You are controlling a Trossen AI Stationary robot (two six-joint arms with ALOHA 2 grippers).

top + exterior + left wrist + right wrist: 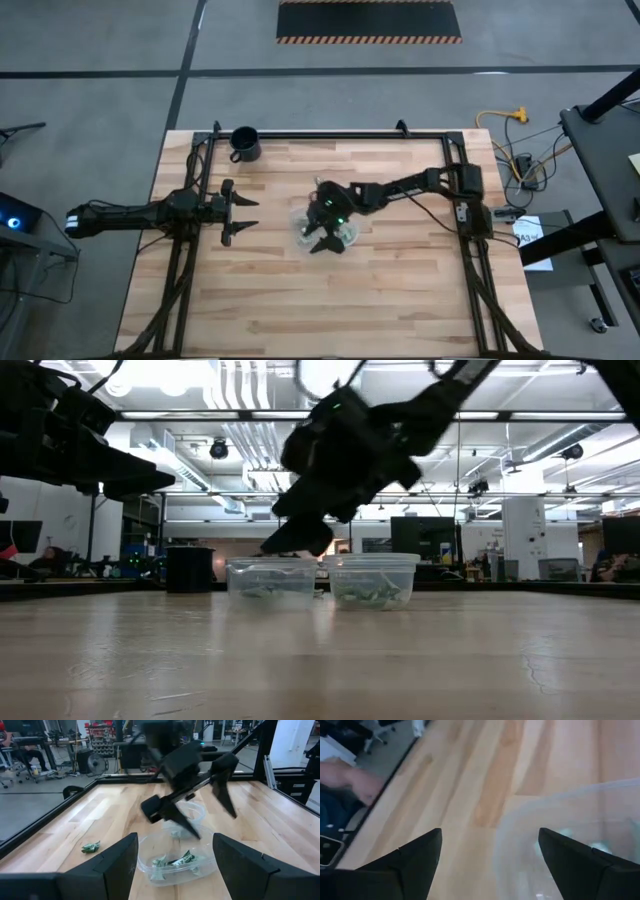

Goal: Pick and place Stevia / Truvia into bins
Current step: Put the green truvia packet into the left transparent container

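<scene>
Two clear bins are sitting mid-frame holding green packets; hovering just above them, the right gripper is spreading wide, empty. Left gripper is waiting open, centre-left.

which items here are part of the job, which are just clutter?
Job: two clear bins, packets inside the near bin, one loose packet on the table, right gripper open over the bins.
Clutter: black mug; left gripper waits open.
</scene>
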